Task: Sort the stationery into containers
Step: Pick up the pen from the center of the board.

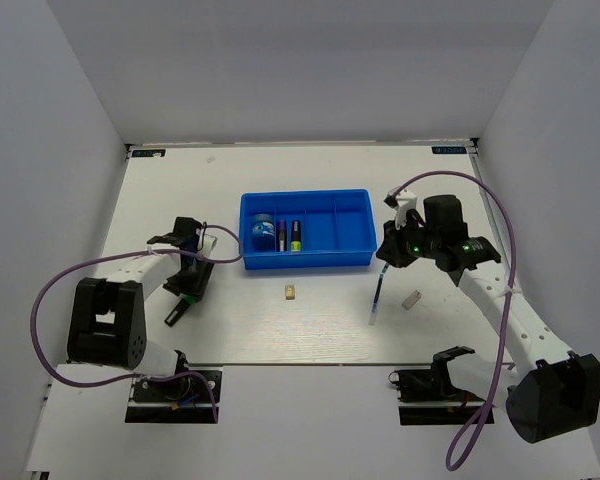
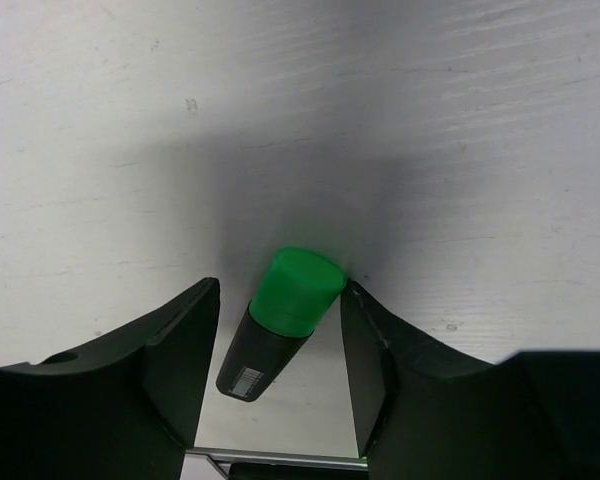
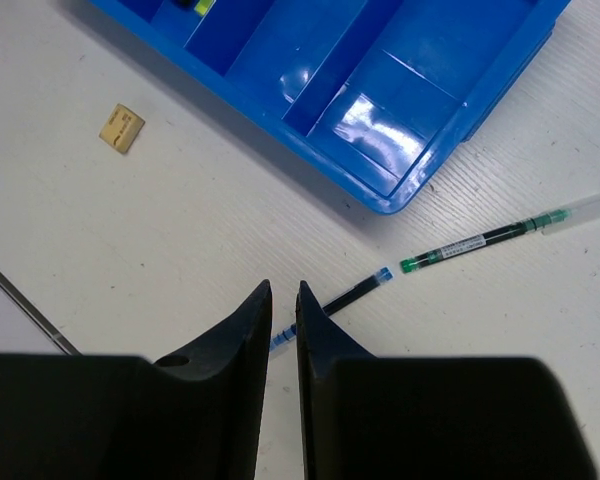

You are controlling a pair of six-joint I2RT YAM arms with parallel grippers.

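The blue tray [image 1: 352, 232] holds a blue roll [image 1: 263, 228] and two dark markers [image 1: 288, 236] in its left compartments. My left gripper [image 1: 185, 285] is open low over the table, its fingers either side of a dark marker [image 2: 280, 320] with a green cap that touches the right finger. My right gripper [image 1: 388, 258] hangs above the blue-tipped pen [image 3: 358, 292], jaws closed to a narrow slit and empty. The pen lies on the table and crosses under both fingers [image 3: 318, 330]. The tan block [image 1: 291, 292] and pale grey block [image 1: 412, 298] lie on the table.
A second thin pen [image 3: 500, 232] with a green tip lies right of the blue-tipped one, near the tray's corner [image 3: 395, 200]. The tray's two right compartments [image 3: 400, 70] hold nothing. White walls enclose the table on three sides.
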